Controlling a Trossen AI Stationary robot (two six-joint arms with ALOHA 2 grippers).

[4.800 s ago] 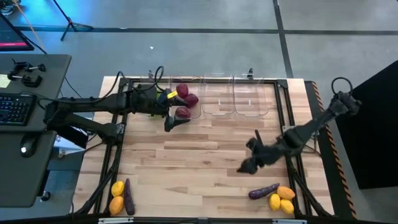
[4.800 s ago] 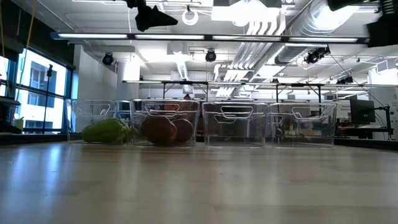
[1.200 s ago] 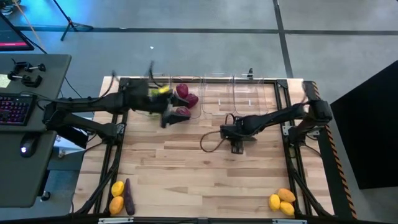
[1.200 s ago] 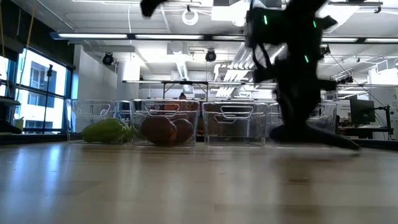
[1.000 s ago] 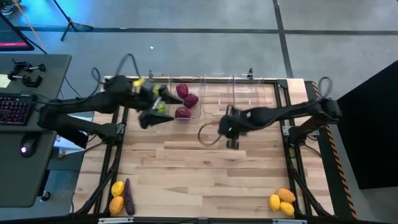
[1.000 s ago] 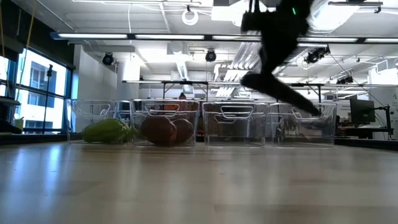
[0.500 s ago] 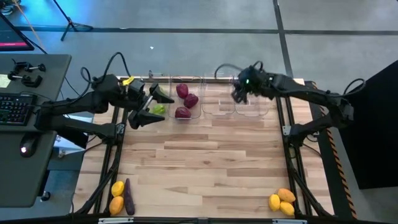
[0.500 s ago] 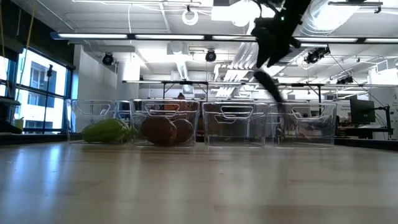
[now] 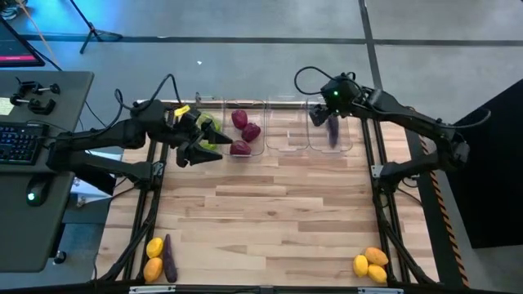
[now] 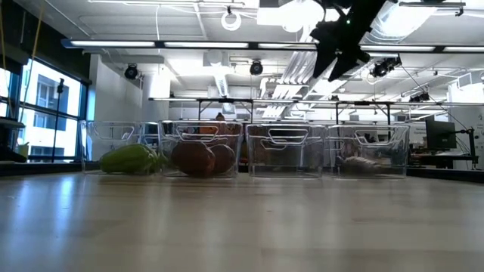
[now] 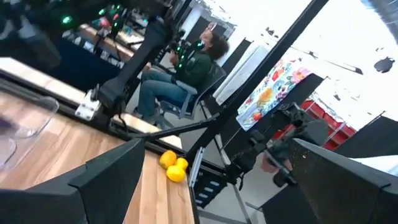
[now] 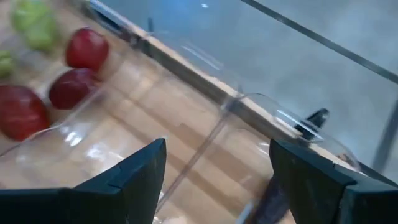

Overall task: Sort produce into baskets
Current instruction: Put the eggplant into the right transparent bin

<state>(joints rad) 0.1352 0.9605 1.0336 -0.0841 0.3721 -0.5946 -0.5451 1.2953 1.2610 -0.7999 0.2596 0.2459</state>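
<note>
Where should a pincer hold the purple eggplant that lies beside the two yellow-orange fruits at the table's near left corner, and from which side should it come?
Grip the purple eggplant across its narrow middle, coming straight down from above. It lies flat and long on the table, pointing roughly toward the bins. The yellow-orange fruits crowd one long side, so a finger may have to wedge between them; the other side looks free.

The high view looks straight down on the whole wooden table [image 9: 270, 204] from well above. The low view sits at table-top height, facing level across the boards toward the row of clear bins [image 10: 286, 149] and the room behind. The left wrist view rides tilted, facing along the table's edge into the room, where a seated person [image 11: 186, 71] shows. The right wrist view looks down closely into the bins, which the high and low views also share.
</note>
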